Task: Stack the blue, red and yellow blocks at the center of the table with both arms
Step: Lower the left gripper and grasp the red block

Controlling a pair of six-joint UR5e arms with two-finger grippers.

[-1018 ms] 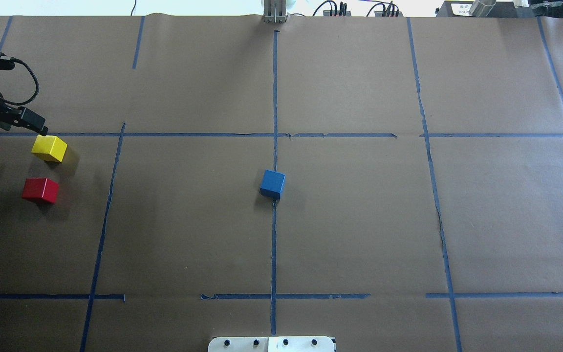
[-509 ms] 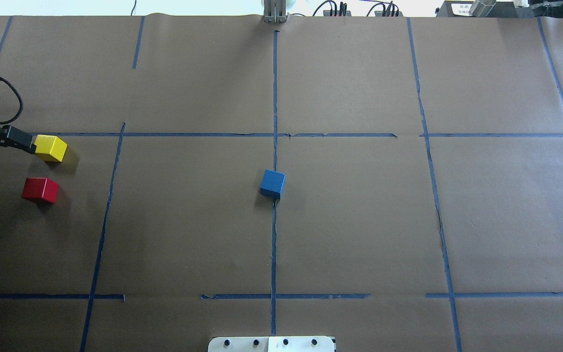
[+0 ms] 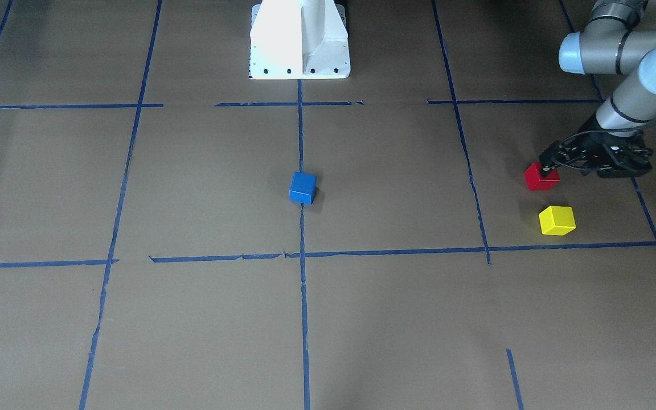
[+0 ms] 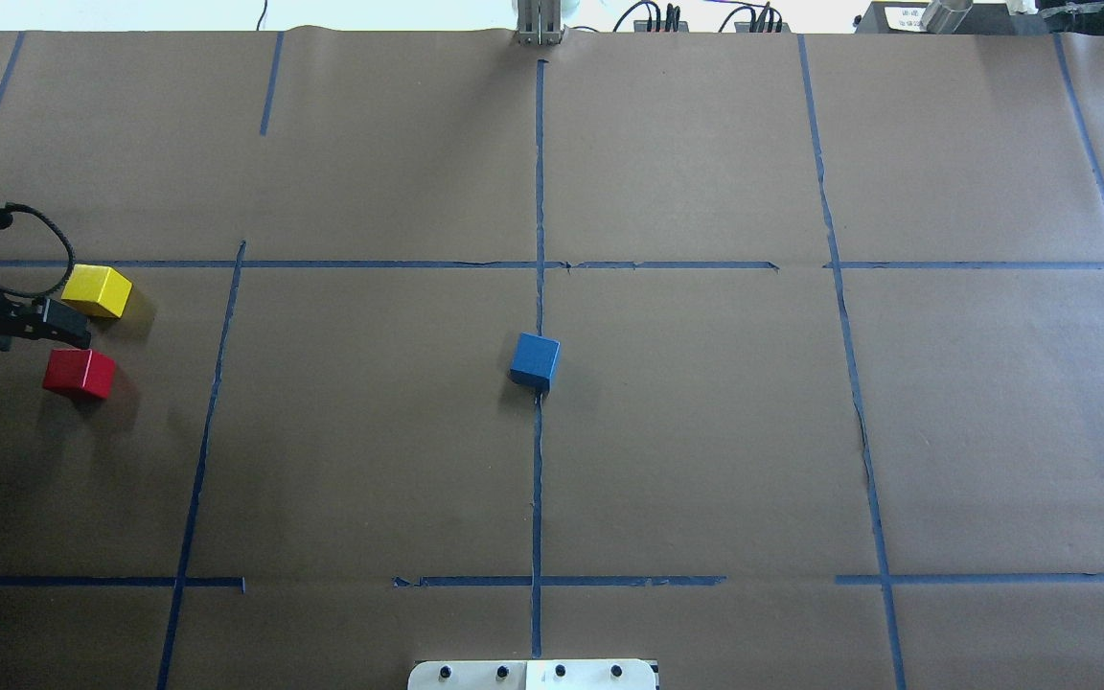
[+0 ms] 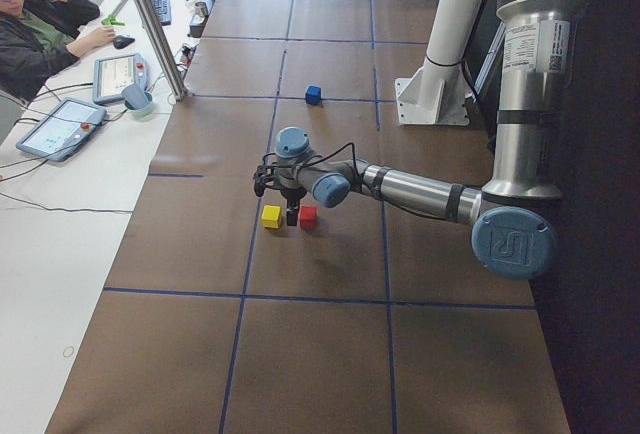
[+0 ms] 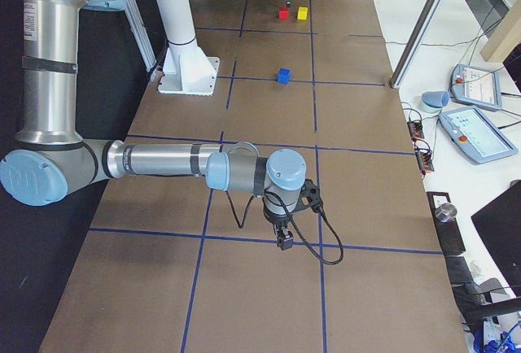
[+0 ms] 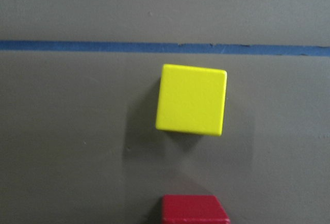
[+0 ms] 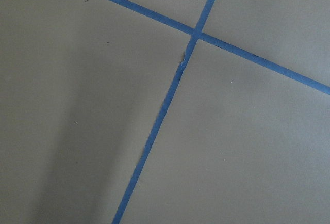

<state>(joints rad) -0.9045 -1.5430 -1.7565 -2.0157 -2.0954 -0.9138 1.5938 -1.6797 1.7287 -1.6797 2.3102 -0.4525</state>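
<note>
The blue block (image 4: 534, 359) sits at the table's center on the middle tape line, also in the front view (image 3: 303, 187). The yellow block (image 4: 98, 290) and the red block (image 4: 80, 373) rest apart at the far left. My left gripper (image 4: 73, 331) hovers between these two, its fingers wide apart and empty; in the front view it (image 3: 546, 168) overlaps the red block (image 3: 541, 177). The left wrist view shows the yellow block (image 7: 192, 99) centered and the red block (image 7: 195, 209) at the bottom edge. My right gripper (image 6: 285, 241) shows only in the right side view, over bare paper; it is empty, but I cannot tell whether it is open or closed.
Blue tape lines (image 4: 538, 192) divide the brown paper. The white robot base (image 3: 299, 40) stands at the near edge. A metal post (image 5: 155, 24), tablets (image 6: 476, 84) and a seated operator (image 5: 30, 24) are on the far side.
My left gripper has moved from the yellow block's far side toward the robot, and now hovers between the yellow and red blocks. The blocks have not moved.
</note>
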